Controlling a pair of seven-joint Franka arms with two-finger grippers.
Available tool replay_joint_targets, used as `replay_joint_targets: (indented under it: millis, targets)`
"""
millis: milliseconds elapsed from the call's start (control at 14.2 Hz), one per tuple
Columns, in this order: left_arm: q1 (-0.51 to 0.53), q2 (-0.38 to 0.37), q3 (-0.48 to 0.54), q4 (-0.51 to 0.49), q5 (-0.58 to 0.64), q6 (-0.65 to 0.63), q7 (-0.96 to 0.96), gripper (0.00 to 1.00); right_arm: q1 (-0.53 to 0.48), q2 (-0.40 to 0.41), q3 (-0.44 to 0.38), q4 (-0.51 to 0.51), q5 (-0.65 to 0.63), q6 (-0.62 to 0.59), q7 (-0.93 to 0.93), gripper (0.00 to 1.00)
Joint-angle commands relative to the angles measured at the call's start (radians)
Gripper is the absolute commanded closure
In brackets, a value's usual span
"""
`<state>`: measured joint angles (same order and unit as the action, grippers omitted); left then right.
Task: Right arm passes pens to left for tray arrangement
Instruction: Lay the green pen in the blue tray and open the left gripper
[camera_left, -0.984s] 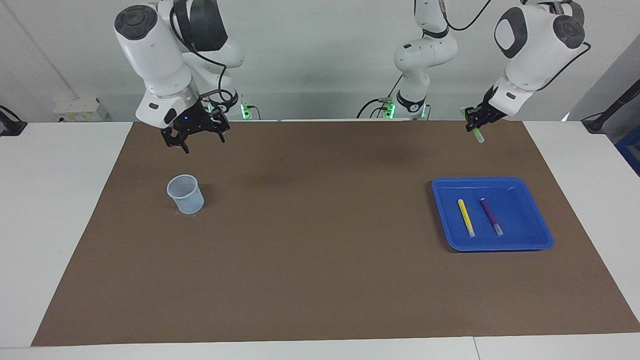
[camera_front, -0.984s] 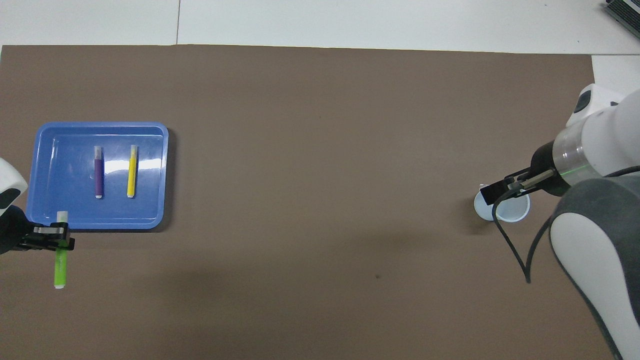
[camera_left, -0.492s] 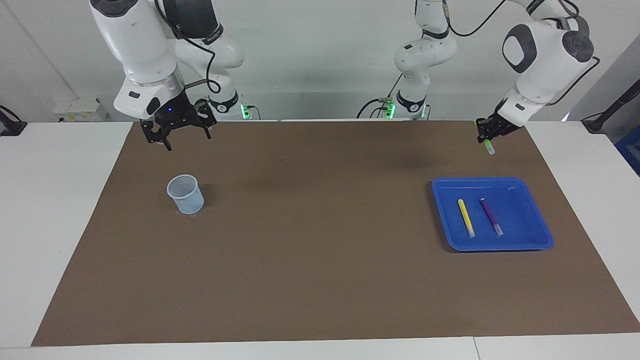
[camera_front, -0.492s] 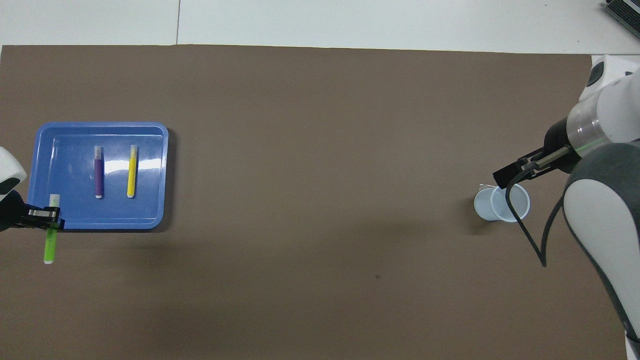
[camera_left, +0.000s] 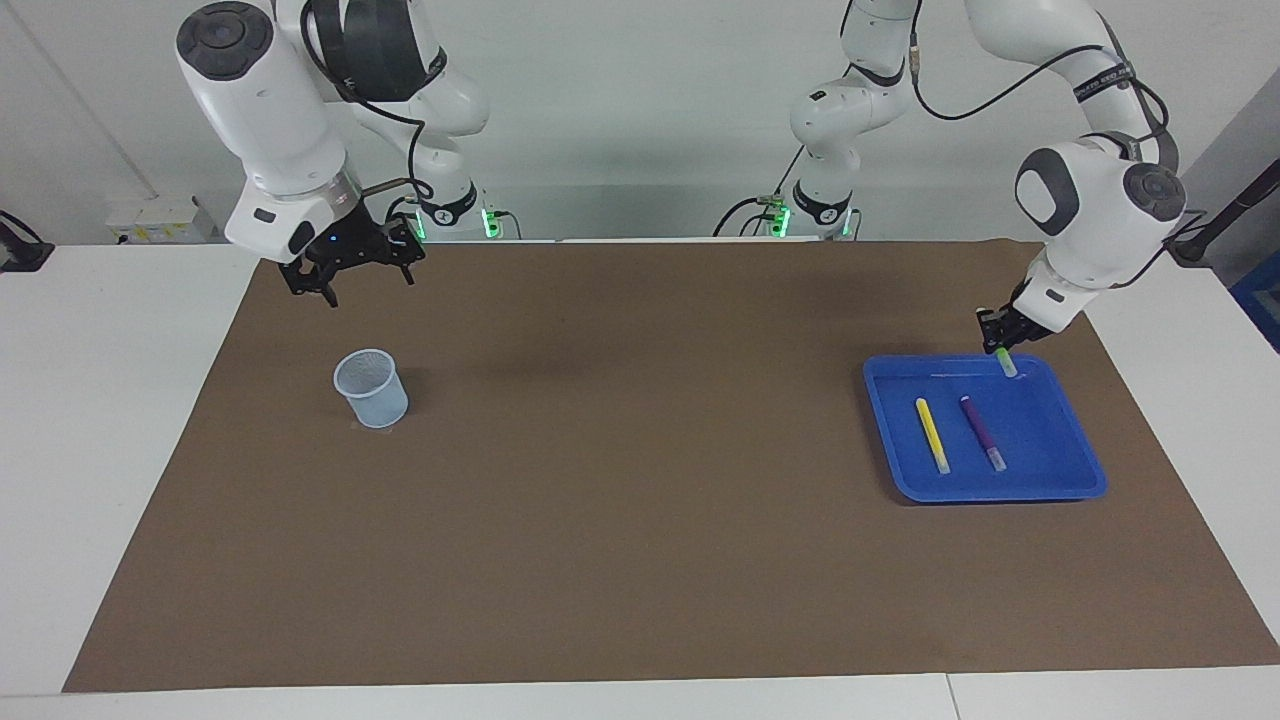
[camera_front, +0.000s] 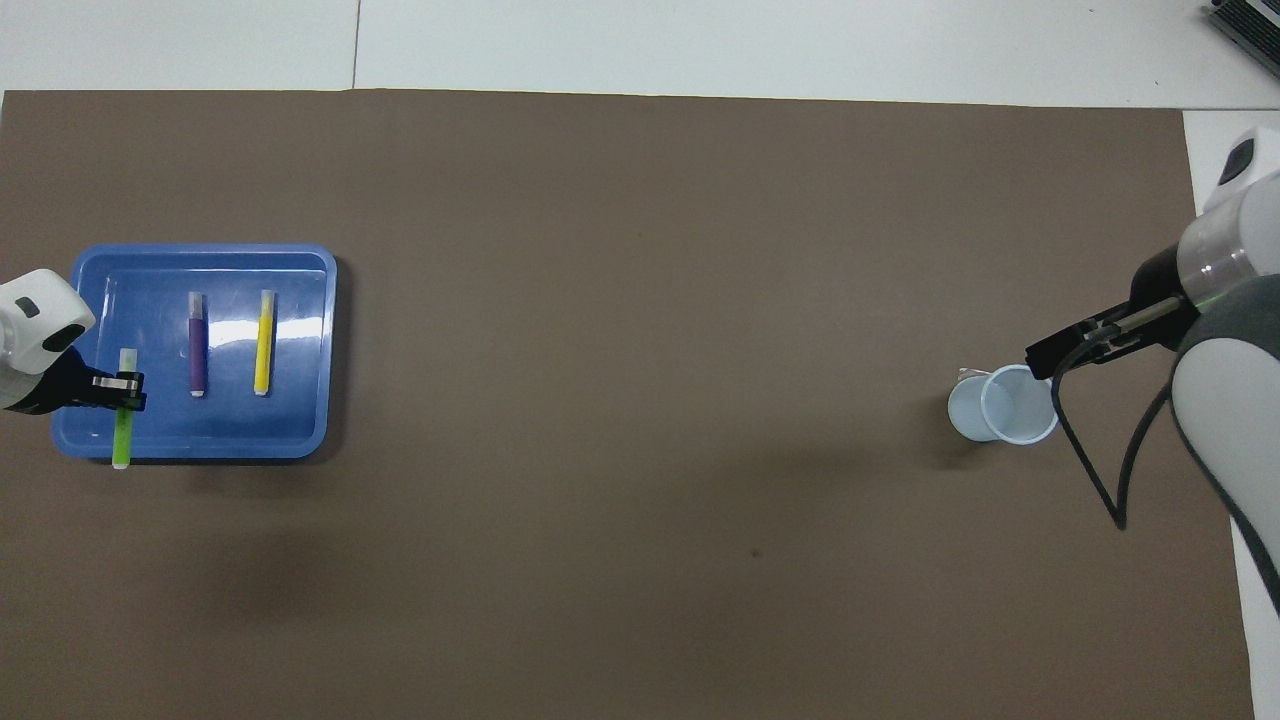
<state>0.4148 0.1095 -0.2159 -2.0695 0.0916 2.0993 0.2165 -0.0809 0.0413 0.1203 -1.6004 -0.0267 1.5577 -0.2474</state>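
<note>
The left gripper (camera_left: 1000, 335) pinches the green pen (camera_front: 122, 420) at its middle, over the blue tray's (camera_left: 1085, 470) edge nearest the robots; the yellow pen (camera_left: 932, 435) and purple pen (camera_left: 982, 432) lie side by side in the tray. To place it well, I judge the left arm should lower the pen parallel to the purple one, just beside it, and release only once low. The right gripper (camera_left: 350, 265) is moving away with fingers spread, over the mat near the mesh cup (camera_left: 371, 388).

Glossy plastic tray (camera_left: 1085, 470) on matt brown mat (camera_left: 640, 500)
</note>
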Motion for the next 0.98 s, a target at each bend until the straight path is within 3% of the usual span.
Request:
replay_joint_targets:
  millis: [0, 422, 562, 914]
  targets:
    - [0.019, 0.082, -0.008, 0.054, 0.022, 0.053, 0.009, 1.0, -0.011, -0.02, -0.059, -0.018, -0.018, 0.041, -0.033, 0.0]
    - [0.027, 0.202, 0.003, 0.091, 0.022, 0.175, -0.003, 1.0, -0.011, -0.029, -0.077, 0.0, -0.025, 0.03, -0.041, 0.0]
    - [0.027, 0.211, 0.016, 0.077, 0.022, 0.215, -0.075, 1.0, -0.011, -0.029, -0.1, 0.042, -0.024, -0.022, -0.046, 0.0]
    - [0.022, 0.217, 0.015, 0.023, 0.022, 0.336, -0.242, 1.0, -0.011, -0.063, -0.131, 0.027, -0.021, -0.068, -0.141, 0.0]
